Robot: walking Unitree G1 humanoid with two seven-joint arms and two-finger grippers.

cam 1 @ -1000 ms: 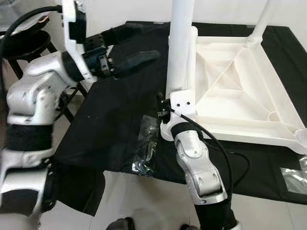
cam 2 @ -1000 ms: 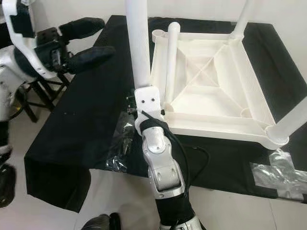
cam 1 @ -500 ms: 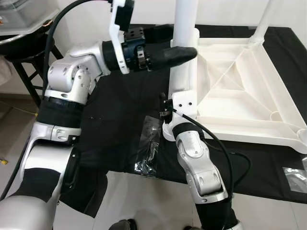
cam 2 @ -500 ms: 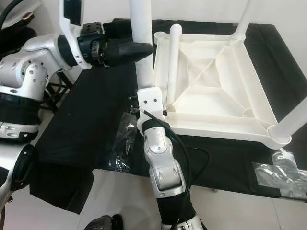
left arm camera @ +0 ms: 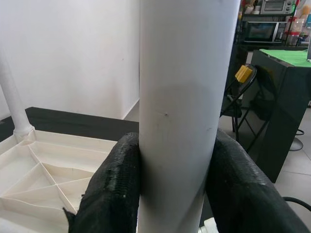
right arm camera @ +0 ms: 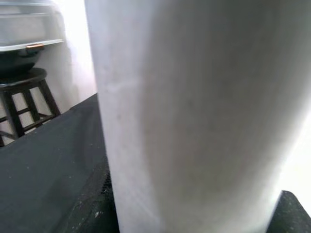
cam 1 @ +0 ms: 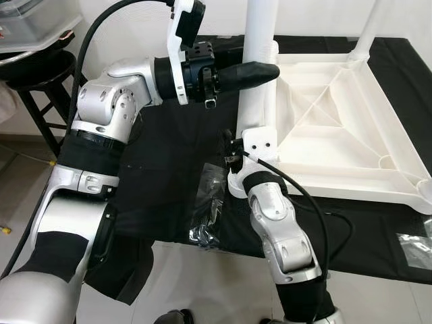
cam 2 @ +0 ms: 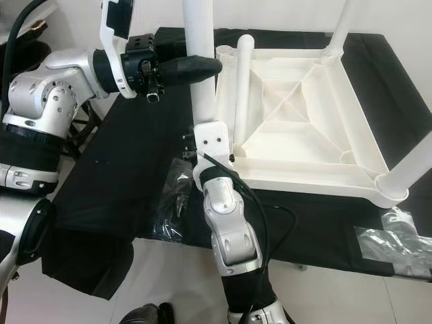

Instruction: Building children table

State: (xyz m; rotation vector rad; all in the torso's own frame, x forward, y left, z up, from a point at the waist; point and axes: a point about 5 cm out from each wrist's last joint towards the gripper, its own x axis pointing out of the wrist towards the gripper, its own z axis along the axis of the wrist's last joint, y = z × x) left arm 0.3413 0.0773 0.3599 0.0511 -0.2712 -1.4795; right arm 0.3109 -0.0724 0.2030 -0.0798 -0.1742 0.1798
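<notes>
Black cloth [cam 1: 155, 175] covers the work surface, white wall behind, dark stool [cam 1: 34, 74] off to my left. On the cloth lies the upturned white plastic tabletop [cam 2: 304, 128], ribbed underside facing up, legs already standing at its far corner and near right corner. One white table leg [cam 1: 260, 61] stands upright at the near left corner, in the tabletop's corner socket.

My left gripper [left arm camera: 170, 179] is clamped on that leg partway up, one black finger on each side of the tube. My right gripper [cam 1: 246, 145] holds the same leg lower down near its base; the right wrist view shows black pads hugging the tube, so I judge it closed on the leg too.

Clear bag of hardware [cam 1: 208, 209] lies on the cloth near the front edge.

Leg looks like a light, stiff, hollow plastic tube, smooth and probably slippery. Best held as now, two spaced grips, to keep it plumb while seating it.
</notes>
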